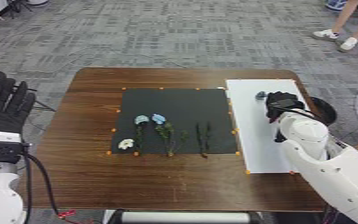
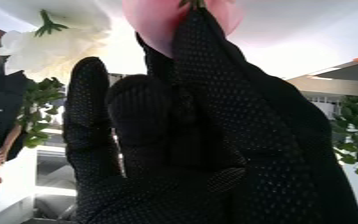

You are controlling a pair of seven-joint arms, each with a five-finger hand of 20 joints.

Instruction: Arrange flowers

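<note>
Over wht sheet (image 1: 257, 135), R robot hand (image 1: 283, 101) pinching pink flower (image 2: 149, 20); L robot hand (image 1: 1, 114), fingers straight.

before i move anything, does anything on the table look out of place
Yes, slightly: on the black mat, the white flower lies beside a stem, out of line with the blue blooms. Nothing looks spilled.

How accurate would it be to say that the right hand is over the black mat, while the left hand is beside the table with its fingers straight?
Not quite: the head view shows the right hand over the white sheet. The left hand is indeed beside the table, fingers straight.
</note>
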